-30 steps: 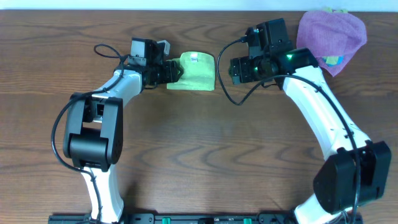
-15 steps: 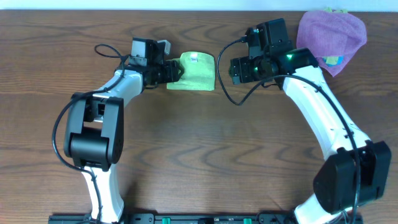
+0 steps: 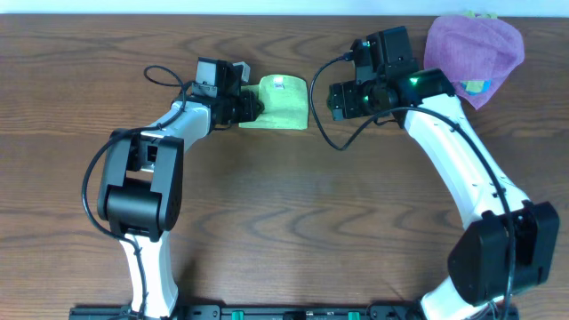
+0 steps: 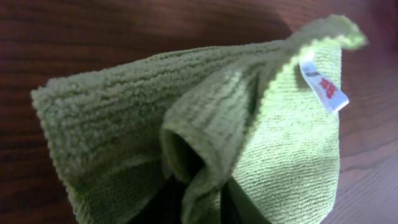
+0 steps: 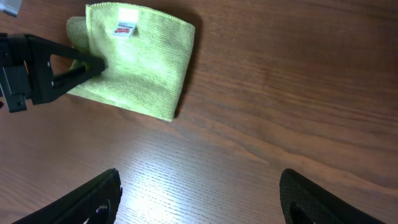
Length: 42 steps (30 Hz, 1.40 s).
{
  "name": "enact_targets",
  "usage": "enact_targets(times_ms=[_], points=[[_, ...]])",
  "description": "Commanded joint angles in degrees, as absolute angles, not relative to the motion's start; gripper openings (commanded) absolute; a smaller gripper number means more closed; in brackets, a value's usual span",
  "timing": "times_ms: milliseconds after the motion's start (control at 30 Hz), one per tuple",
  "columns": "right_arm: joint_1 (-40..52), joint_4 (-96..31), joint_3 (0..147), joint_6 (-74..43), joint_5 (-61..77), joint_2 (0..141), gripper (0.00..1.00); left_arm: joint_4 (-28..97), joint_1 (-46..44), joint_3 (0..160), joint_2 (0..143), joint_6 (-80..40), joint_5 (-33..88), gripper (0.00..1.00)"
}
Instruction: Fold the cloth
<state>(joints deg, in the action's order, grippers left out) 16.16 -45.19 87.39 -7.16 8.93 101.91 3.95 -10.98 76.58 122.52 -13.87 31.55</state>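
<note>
The lime-green cloth lies folded at the table's far middle, its white tag facing up. My left gripper is at the cloth's left edge, shut on a bunched fold. In the left wrist view the cloth fills the frame, a ridge of it pinched between the dark fingers at the bottom, the tag at the upper right. My right gripper hovers open to the right of the cloth, apart from it. Its fingertips stand wide over bare wood, with the cloth farther off.
A purple cloth is heaped at the far right corner, with a bit of a blue item showing under its edge. Cables loop off both wrists near the cloth. Brown wooden table spreads in front of the arms.
My left gripper has slid a little to the right onto the cloth's left edge and shut on it, bunching the fabric. The right arm has not moved.
</note>
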Motion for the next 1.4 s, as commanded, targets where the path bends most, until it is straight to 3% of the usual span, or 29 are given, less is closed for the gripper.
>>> enact_targets(times_ms=[0, 1367], points=[[16.53, -45.23, 87.29, -6.55, 8.14, 102.32, 0.81, 3.75, -10.90, 76.66, 123.46, -13.78, 32.05, 0.07], [16.53, -45.23, 87.26, -6.57, 6.83, 102.32, 0.80, 13.63, -7.38, 83.77, 122.61, -10.44, 31.59, 0.05]])
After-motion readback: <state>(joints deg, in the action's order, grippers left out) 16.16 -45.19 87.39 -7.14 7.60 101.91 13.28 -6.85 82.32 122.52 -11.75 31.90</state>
